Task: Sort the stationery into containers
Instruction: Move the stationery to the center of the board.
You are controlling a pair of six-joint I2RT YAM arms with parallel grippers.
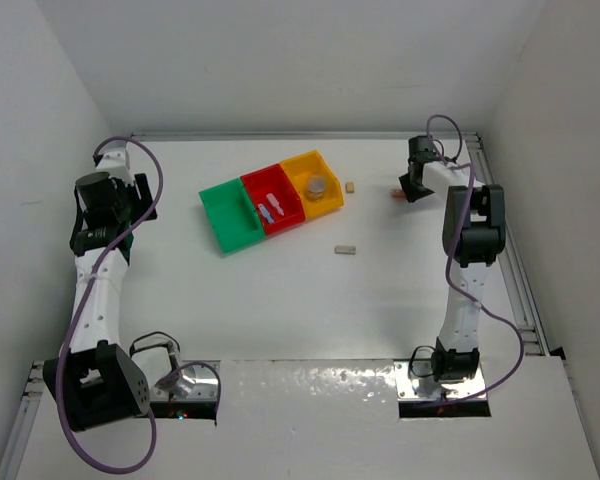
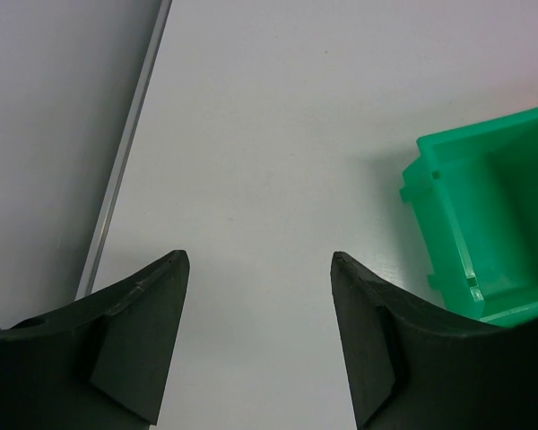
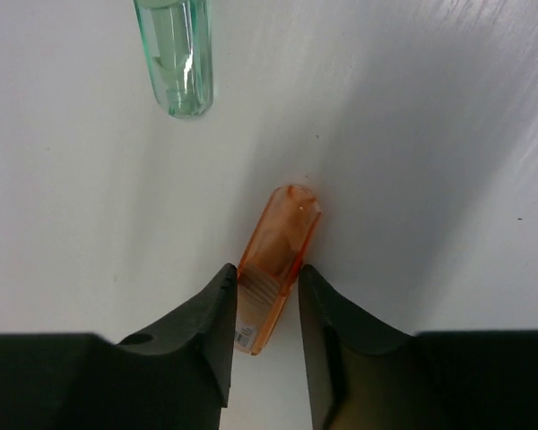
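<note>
Three bins stand in a row: green (image 1: 235, 215), red (image 1: 256, 179) and orange-yellow (image 1: 306, 159). The red bin holds pale blue and pink pieces (image 1: 270, 210). The grey roll (image 1: 317, 186) lies in the orange-yellow bin. Two tan blocks (image 1: 350, 186) (image 1: 345, 249) lie on the table. My right gripper (image 3: 267, 269) is at the far right and closing on an orange oblong piece (image 3: 282, 251), whose far end touches the table. A mint green piece (image 3: 175, 54) lies just beyond it. My left gripper (image 2: 260, 260) is open and empty, left of the green bin (image 2: 493, 206).
White walls enclose the table on the left, back and right. A metal rail (image 2: 125, 152) runs along the left edge near my left gripper. Another rail (image 1: 520, 270) runs along the right edge beside the right arm.
</note>
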